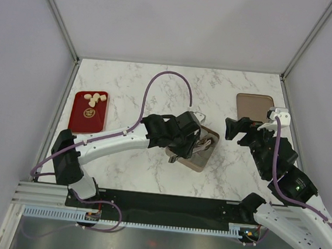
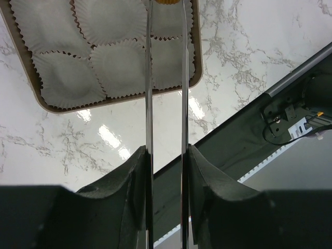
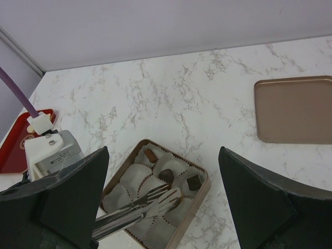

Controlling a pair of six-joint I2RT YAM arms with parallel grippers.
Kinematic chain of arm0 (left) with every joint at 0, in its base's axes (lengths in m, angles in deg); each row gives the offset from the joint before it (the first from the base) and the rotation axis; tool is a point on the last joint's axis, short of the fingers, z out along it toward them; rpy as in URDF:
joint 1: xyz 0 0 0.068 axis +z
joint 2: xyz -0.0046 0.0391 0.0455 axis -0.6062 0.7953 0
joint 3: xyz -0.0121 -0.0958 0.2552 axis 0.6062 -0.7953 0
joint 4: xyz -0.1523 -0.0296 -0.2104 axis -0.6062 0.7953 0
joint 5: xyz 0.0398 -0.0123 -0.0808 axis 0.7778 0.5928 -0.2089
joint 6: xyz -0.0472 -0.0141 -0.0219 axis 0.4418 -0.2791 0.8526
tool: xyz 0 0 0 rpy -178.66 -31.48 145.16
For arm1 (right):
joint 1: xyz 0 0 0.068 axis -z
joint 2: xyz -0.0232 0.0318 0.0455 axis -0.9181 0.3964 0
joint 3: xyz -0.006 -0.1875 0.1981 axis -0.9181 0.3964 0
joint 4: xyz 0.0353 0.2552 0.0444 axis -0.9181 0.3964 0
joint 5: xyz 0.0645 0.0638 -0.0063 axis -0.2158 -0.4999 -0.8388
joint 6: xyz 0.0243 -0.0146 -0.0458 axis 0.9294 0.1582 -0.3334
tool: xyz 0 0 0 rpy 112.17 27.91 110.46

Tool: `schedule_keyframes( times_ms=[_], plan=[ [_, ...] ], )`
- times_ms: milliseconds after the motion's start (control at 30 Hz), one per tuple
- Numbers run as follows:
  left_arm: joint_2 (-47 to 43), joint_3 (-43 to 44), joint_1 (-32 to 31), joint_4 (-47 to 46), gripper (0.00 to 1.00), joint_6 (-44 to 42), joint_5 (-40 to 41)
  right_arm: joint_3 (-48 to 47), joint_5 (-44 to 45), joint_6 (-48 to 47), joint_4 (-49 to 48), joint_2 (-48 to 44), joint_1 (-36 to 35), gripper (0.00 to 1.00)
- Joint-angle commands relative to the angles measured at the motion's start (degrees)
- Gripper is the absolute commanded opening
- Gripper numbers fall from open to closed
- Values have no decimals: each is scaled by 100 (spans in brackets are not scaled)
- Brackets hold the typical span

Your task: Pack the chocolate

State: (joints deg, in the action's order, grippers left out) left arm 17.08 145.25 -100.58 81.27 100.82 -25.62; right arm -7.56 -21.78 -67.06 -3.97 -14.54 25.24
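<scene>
Now L jaws grip tongs (image 2: 149, 104), tan choc (image 2: 166, 2) between tips, axis unclear, over box (image 1: 200, 161); R jaws open.

The left end effector (image 2: 167, 151) grips metal tongs (image 2: 149, 78) reaching over white paper cups (image 2: 116, 67) in a tan box (image 2: 198, 46) on the bench (image 2: 244, 57).

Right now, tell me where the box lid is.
In the top view the lid lies flat at the far right, just beyond the right hand, apart from the open box.
</scene>
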Motion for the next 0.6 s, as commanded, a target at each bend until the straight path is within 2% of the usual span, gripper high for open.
schedule_keyframes(
  times_ms=[0, 333, 567],
  plan=[
    [-29, 58, -90, -242, 40, 172, -89, -115, 66, 49, 19, -7, 10, 95],
    [-99, -73, -90, -137, 43, 207, -98, -123, -93, 128, -16, 89, 10, 95],
    [-143, 198, -90, 38, 44, 181, 314, -132, -207, 190, -78, 116, 10, 95]
  ],
)
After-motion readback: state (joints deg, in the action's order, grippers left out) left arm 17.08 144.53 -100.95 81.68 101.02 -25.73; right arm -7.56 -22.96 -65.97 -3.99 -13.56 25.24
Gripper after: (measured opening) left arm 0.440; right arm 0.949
